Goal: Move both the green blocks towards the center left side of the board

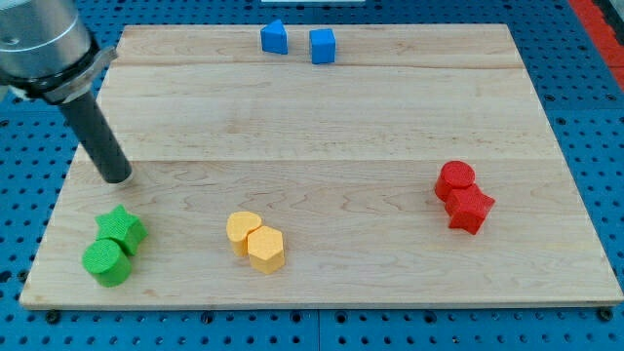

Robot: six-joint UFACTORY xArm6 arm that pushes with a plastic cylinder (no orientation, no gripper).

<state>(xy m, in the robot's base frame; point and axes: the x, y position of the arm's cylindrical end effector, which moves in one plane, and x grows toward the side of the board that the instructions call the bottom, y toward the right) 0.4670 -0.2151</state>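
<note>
- Rod first, at the view's far left: you see the dark rod slanting down from the grey arm housing in the top left corner, and my tip (117, 178) rests on the wooden board (322, 117) near its left edge, about halfway down.
- You have no claw to read on this arm; the rod ends bare, so no wide, narrow or holding state applies.
- Just below my tip, with a small gap, you find the two green blocks in the board's bottom left corner. The green star block (121, 228) sits upper right of the pair, bright green with pointed lobes; the green cylinder block (105, 262) is touching it at lower left, with a round flat top.
- Moving right along the bottom, you see the yellow rounded block (243, 230) touching the yellow hexagon block (265, 250), which lies to its lower right.
- At the top edge, near the middle, the blue pointed block (274, 37) stands just beside the blue cube block (322, 46), with a narrow gap between them.
- At the right, the red cylinder block (455, 180) touches the red star block (470, 209) below it.
- No containers show; every block lies directly on the board.
</note>
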